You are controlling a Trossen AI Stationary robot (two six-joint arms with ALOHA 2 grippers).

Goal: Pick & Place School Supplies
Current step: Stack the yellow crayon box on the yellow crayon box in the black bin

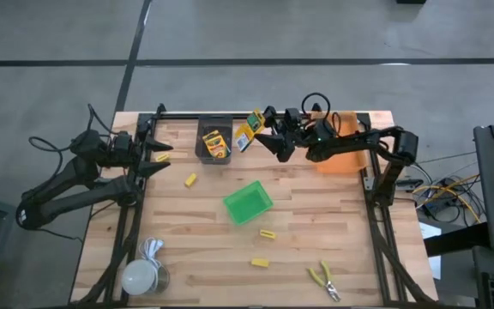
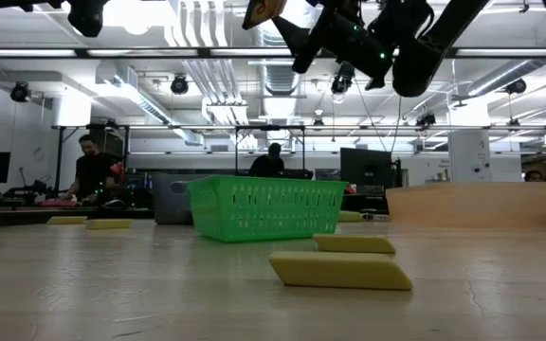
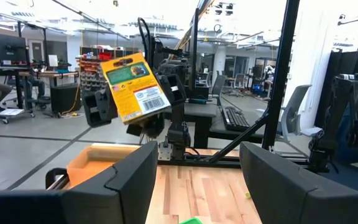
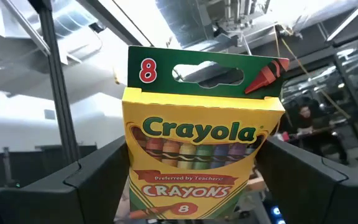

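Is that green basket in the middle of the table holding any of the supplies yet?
No. In the high view the green basket shows only its bare green floor, while the yellow blocks lie on the table outside it.

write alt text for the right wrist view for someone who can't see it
A yellow-and-green Crayola crayon box, marked 8, fills the picture, upright, held between the right gripper's two dark fingers. Behind it are a bright ceiling and metal framing.

One crayon box (image 1: 248, 130) hangs tilted in the air; another lies at twelve o'clock; blocks (image 1: 268, 233) and pliers (image 1: 324, 279) toward six.
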